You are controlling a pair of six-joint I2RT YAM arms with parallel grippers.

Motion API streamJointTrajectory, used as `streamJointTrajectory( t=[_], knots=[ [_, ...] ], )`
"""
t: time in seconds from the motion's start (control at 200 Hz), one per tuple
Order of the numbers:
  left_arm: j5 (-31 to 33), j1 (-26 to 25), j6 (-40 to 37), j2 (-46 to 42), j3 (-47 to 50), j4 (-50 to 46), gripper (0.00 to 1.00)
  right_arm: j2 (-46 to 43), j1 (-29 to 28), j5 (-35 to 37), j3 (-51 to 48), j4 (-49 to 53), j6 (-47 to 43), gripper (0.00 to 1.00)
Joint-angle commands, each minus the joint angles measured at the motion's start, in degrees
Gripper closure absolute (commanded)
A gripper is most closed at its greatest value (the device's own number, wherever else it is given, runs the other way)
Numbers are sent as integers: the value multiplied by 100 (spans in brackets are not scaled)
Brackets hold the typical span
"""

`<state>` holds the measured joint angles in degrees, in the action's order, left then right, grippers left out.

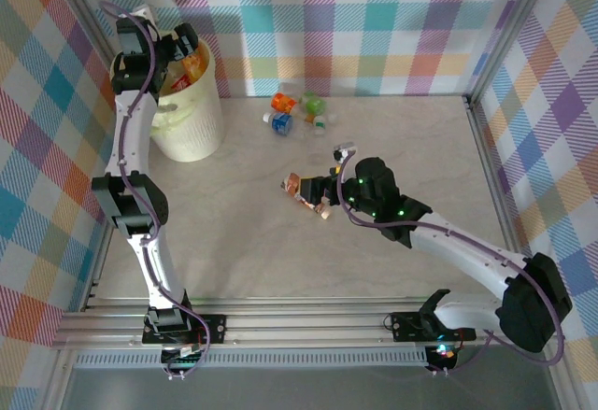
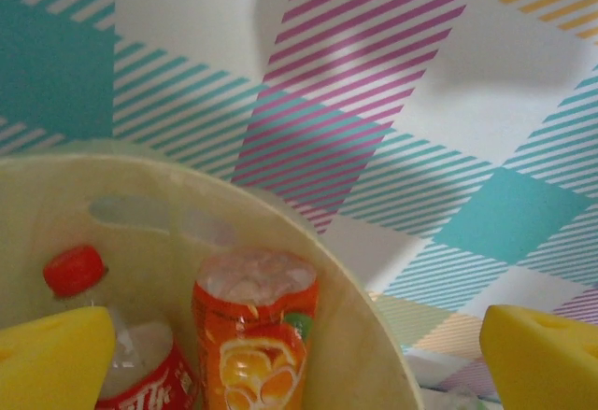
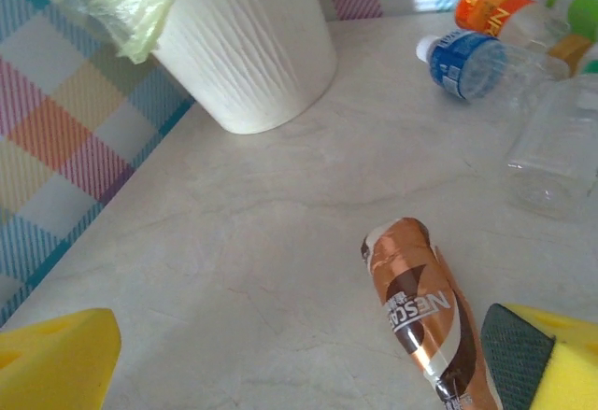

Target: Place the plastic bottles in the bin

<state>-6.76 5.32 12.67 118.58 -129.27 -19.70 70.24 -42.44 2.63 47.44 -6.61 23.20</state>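
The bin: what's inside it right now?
Inside the bin, an orange-labelled bottle and a red-capped bottle with a red label sit side by side near the top. They cover whatever lies below them, so the floor and the full count can't be seen.

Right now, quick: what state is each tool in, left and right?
Left tool: open, empty, above the bin.
Right tool: open, brown bottle lying on the table, not gripped.
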Motion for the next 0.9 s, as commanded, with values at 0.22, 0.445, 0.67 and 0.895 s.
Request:
streamJointTrajectory(
  t=[0.22, 0.445, 0.67, 0.895],
  knots=[
    [-277, -85, 994, -1719, 1205, -273, 0, 505, -28, 752, -303, 16, 331, 0],
    [-939, -147, 1575, -2942, 2860, 29, 0, 844, -21, 625, -298, 234, 201, 0],
    [-1222, -692, 1747, -3969, 4333, 144, 0, 1198, -27, 852, -340, 129, -41, 0],
    [-741, -1116, 1616, -4762, 5617, 131, 0, 1630, -11, 657, -207, 26, -535, 0]
  ],
)
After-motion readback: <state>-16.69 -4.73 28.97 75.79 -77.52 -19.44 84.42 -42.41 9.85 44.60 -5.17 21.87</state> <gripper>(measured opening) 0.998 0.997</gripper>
